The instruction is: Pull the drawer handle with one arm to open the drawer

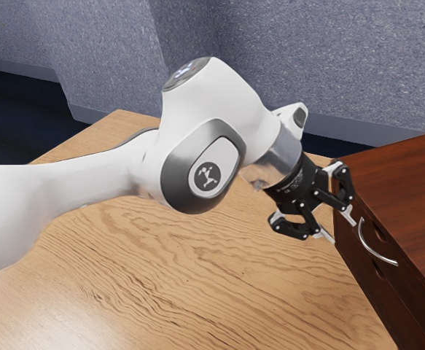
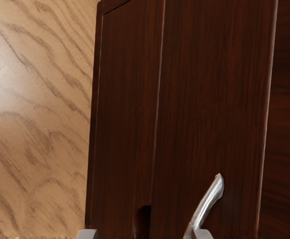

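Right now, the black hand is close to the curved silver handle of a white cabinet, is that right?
Not quite: the cabinet is dark reddish-brown wood, not white, as the exterior view shows. The rest holds: the black hand is close to its curved silver handle.

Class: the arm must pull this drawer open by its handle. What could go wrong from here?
1. The open gripper looks off-centre. In the wrist view the handle lies well to one side rather than midway, so closing now may catch only its end or miss it.
2. The handle is a thin, curved metal bar, so a partial grip could slip during the pull.
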